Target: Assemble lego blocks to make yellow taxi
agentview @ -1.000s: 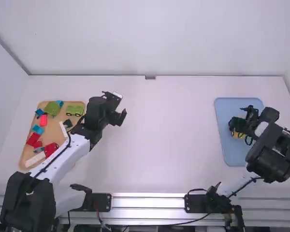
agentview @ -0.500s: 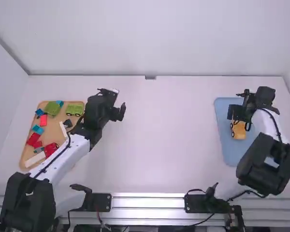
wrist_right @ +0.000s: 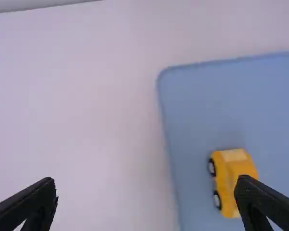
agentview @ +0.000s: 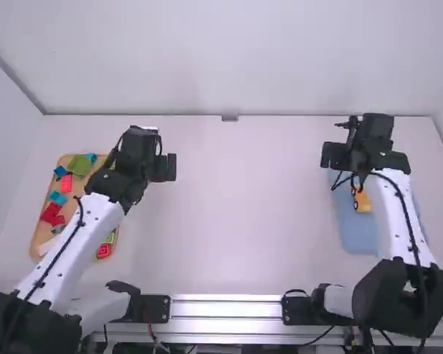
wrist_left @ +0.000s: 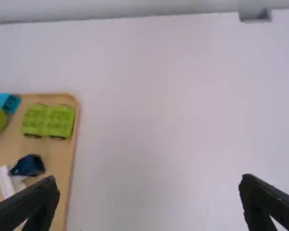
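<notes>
The yellow taxi (agentview: 362,199) sits on the blue tray (agentview: 354,232) at the right of the table; in the right wrist view the taxi (wrist_right: 229,180), with dark wheels along one side, lies partly behind a finger. My right gripper (agentview: 334,155) is raised near the tray's far left corner, and in its wrist view the gripper (wrist_right: 145,190) is open and holds nothing. Over the table beside the wooden tray (agentview: 38,240) is my left gripper (agentview: 170,167); in its own wrist view that gripper (wrist_left: 149,187) stands wide open, with bare table between its fingers.
The wooden tray at the left holds several loose blocks, among them a green wheeled block (wrist_left: 48,120), a dark blue block (wrist_left: 29,165), a red block (agentview: 66,183) and a teal block (agentview: 57,198). A wall runs along the table's far edge.
The right gripper has moved off the taxi, away from the camera and to the left, leaving the taxi on the tray. The left arm has shifted slightly left, its forearm now over the wooden tray.
</notes>
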Robot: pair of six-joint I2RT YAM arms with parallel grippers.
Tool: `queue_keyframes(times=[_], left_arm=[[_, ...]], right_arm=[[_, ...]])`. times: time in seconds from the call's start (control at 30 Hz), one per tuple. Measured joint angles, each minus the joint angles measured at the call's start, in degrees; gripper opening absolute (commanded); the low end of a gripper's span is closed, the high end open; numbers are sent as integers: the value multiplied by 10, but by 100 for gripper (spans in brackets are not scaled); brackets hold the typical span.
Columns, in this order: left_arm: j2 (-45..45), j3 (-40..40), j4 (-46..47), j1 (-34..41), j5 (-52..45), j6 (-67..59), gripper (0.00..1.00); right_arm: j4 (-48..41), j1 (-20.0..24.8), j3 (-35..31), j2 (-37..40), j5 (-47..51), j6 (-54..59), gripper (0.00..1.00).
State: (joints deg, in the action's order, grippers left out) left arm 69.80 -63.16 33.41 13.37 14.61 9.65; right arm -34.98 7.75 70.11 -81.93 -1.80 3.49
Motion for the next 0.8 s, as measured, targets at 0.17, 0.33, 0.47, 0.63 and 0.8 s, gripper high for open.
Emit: queue_keyframes(times=[0.17,0.33,0.47,0.63,0.8], left_arm=[[-7,-45,28,0,5,7,99],[-10,-49,20,-7,0,3,94],[-37,-26,-9,-35,-18,-15,89],[-85,16,-50,-78,-50,-50,81],[-136,67,-103,-125,-94,-78,72]], right_arm=[[0,-74,0,23,0,-5,98],[17,-116,-1,39,1,-13,94],[45,-85,-20,70,9,-23,89],[83,-75,-59,112,16,-31,81],[130,-76,-108,158,16,-32,72]])
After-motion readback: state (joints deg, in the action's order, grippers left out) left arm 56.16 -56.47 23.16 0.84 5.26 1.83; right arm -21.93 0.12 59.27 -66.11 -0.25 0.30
